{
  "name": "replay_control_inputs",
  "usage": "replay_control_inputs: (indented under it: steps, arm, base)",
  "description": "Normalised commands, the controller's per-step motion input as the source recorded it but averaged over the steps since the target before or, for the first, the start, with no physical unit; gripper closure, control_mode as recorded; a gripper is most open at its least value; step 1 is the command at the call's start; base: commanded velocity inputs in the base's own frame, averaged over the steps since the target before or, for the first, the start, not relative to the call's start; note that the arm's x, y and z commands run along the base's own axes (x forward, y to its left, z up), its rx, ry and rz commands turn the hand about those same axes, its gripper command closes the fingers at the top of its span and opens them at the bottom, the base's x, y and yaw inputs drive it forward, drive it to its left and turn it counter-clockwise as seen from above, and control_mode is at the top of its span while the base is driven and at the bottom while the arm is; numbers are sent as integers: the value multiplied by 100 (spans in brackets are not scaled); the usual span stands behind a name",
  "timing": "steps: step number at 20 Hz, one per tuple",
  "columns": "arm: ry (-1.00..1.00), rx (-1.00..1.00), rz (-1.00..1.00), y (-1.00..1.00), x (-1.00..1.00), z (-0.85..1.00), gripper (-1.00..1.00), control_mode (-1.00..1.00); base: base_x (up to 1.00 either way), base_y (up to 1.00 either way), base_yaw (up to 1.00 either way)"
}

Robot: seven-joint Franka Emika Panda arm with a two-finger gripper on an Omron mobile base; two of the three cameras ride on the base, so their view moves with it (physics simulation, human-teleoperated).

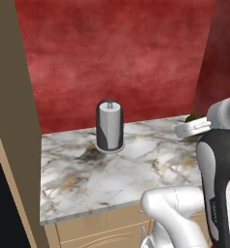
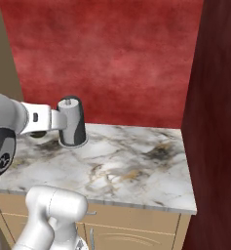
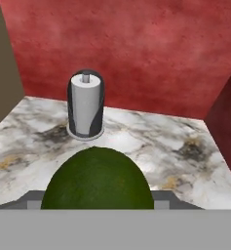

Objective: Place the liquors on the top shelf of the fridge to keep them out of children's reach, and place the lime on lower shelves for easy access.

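Note:
The lime, a dark green ball, sits close to the camera in the hand view, between the two dark fingertips of my gripper, which is shut on it. In the left base view the lime peeks out green on top of the white hand, and my gripper hangs over the right end of the marble counter. In the right base view the hand reaches in from the left, in front of the paper-towel roll. The liquors, the fridge and its shelves are out of view.
A grey paper-towel roll on its holder stands near the counter's back, by the red wall. A tan wooden cabinet side bounds the counter on the left. A dark red wall closes the right side.

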Motion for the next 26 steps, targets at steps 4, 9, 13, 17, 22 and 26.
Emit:
replay_control_inputs:
  steps: [4,9,13,17,22,26]
  arm:
    - [9,1,0,3,-4,37,100,-100]
    - [1,0,0,0,-3,26,100,-100]
    - [0,0,0,0,-5,5,100,-100]
    - [0,0,0,0,-7,0,100,-100]
    - [0,0,0,0,-14,0,100,100]
    - [0,0,0,0,0,0,100,100]
  base:
    - [0,0,0]
    - [0,0,0]
    - [0,0,0]
    - [0,0,0]
    - [-7,0,0]
    - [-41,0,3]
